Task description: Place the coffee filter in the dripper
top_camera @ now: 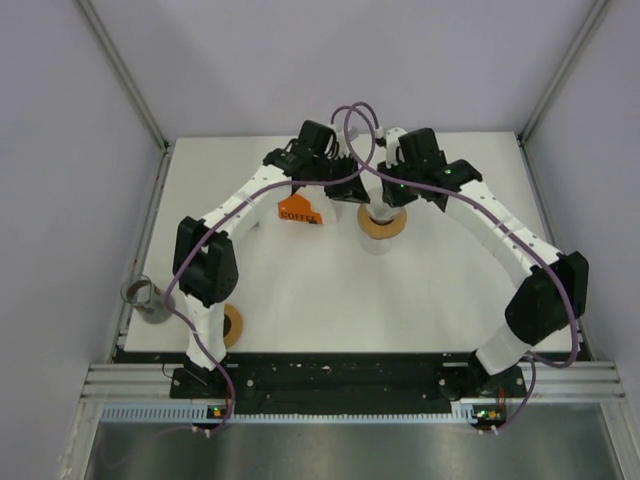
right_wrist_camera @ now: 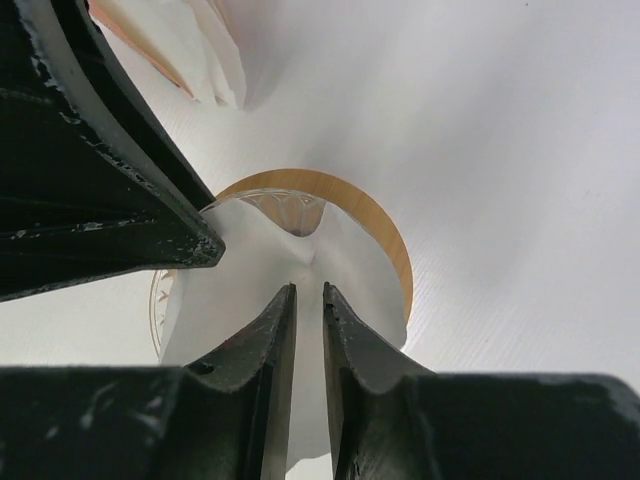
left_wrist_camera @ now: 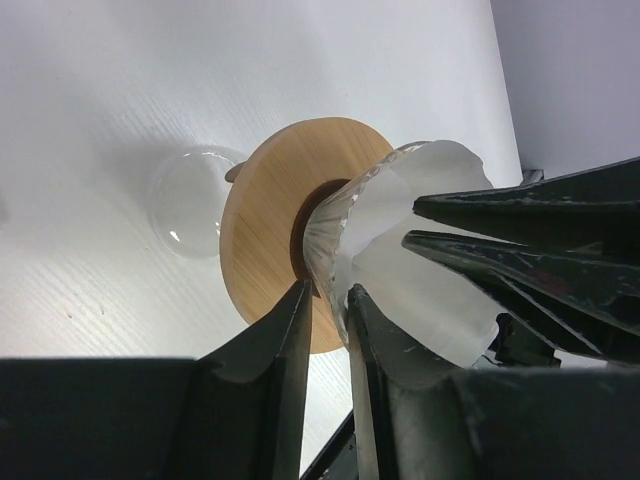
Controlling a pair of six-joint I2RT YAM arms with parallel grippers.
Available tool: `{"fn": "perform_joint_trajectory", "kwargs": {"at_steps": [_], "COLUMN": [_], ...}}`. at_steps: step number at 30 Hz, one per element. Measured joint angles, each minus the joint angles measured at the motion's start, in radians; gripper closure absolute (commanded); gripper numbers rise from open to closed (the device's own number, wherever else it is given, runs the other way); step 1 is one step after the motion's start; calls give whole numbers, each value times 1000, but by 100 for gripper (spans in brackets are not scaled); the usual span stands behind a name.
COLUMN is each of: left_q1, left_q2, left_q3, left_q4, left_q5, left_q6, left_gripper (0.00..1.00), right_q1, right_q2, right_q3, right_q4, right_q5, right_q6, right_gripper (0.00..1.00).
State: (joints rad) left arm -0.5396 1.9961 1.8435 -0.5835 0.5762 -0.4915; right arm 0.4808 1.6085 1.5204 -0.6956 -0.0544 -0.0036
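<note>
The dripper [top_camera: 382, 226], a glass cone in a round wooden collar [left_wrist_camera: 265, 220], stands at the middle back of the table. The white coffee filter [left_wrist_camera: 420, 260] sits in its mouth, opened out over the rim, and also shows in the right wrist view [right_wrist_camera: 250, 290]. My left gripper [left_wrist_camera: 328, 295] is nearly closed, its tips apart at the filter's edge. My right gripper [right_wrist_camera: 308, 292] is open to a narrow gap above the filter, holding nothing. Both grippers meet over the dripper in the top view, left gripper [top_camera: 345, 188] and right gripper [top_camera: 388, 192].
An orange box marked COFFEE [top_camera: 298, 211] stands just left of the dripper. Loose white filters [right_wrist_camera: 205, 55] lie beyond it. A wooden ring [top_camera: 233, 326] lies by the left arm's base. A grey cup [top_camera: 143, 297] sits at the left table edge.
</note>
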Motion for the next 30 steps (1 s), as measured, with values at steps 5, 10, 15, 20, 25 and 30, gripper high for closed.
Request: {"fn": "perform_joint_trajectory", "kwargs": {"at_steps": [5,10,15,20,25,30], "left_q1": [-2,-2,-2,-2,-2,-2], "left_q2": [-4,-5,-5,-5,-5,-7], "left_q3": [0,0,3,39,90,92], "left_q4": [-8,-23,-29,-61,-70,-86], "left_q5": [-18,-26,-35,-42,-42,-46], "left_q6": [18,20,26,39,50,65], "left_gripper": [65,61,55,50,48,46], "right_q1": [0,0,0,0,0,0], "right_q2": [-40,-86,-120,-189,-239,-245], "right_q3": [0,0,-3,-19,-40,-62], "right_q4": [6,21,22,23,30,26], "right_q5": [6,-2,-64,-126,-171,-242], "right_q6": [-21,-37,-88,-154,-181,-187], "right_gripper": [82,70,52,50,50,50]}}
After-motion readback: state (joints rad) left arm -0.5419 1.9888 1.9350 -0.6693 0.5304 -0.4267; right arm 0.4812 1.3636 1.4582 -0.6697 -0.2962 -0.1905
